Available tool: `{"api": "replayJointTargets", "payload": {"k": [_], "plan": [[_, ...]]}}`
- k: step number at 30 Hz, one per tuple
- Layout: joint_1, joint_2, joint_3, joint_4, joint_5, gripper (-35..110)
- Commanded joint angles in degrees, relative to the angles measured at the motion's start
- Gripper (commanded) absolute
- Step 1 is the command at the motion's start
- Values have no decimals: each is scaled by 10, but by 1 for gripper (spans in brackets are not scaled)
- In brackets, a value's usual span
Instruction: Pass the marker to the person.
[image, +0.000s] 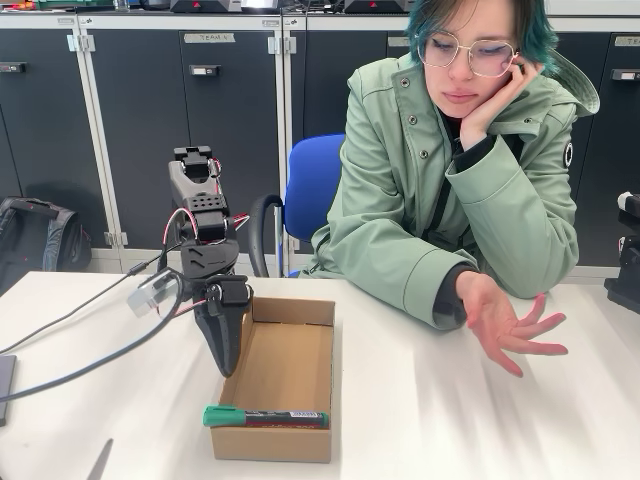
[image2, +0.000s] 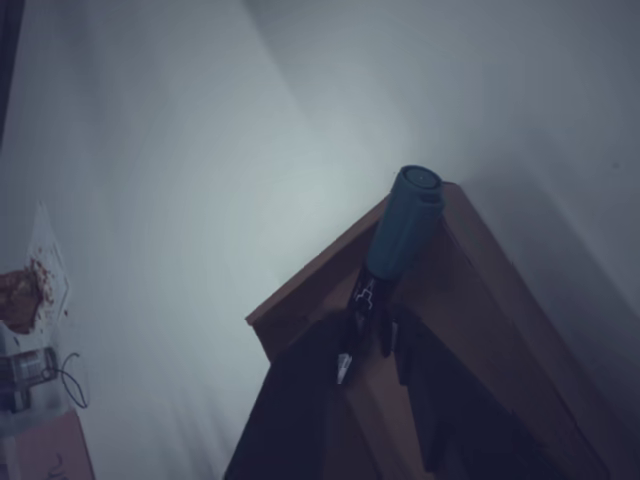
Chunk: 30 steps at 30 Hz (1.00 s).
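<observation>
The marker (image: 265, 417), with a green cap and a dark barrel with a red band, lies across the near end of an open cardboard box (image: 285, 375). In the wrist view the marker (image2: 404, 222) points up over the box corner, cap end nearest the camera. My gripper (image: 225, 360) slants down at the box's left wall, a short way behind the marker and not touching it. In the wrist view my gripper (image2: 372, 338) has its dark fingers slightly apart with nothing between them. The person (image: 450, 170) sits behind the table, one open hand (image: 505, 322) resting palm up at the right.
Cables (image: 90, 345) trail from the arm over the left of the white table (image: 450, 420). A blue chair (image: 312, 185) and dark cabinets stand behind. A dark object (image: 628, 275) sits at the table's right edge.
</observation>
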<state>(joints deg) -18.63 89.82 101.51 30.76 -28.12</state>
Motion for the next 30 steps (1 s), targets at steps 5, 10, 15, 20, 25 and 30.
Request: {"api": "replayJointTargets", "payload": {"k": [5, 10, 15, 20, 25, 30], "plan": [[7, 2, -4, -47, 55, 17], [13, -33, -24, -70, 104, 18], [15, -84, -53, -72, 140, 17], [7, -127, -85, -84, 177, 18], [1, -168, -121, -76, 192, 20], [4, -184, -127, -76, 209, 21]]}}
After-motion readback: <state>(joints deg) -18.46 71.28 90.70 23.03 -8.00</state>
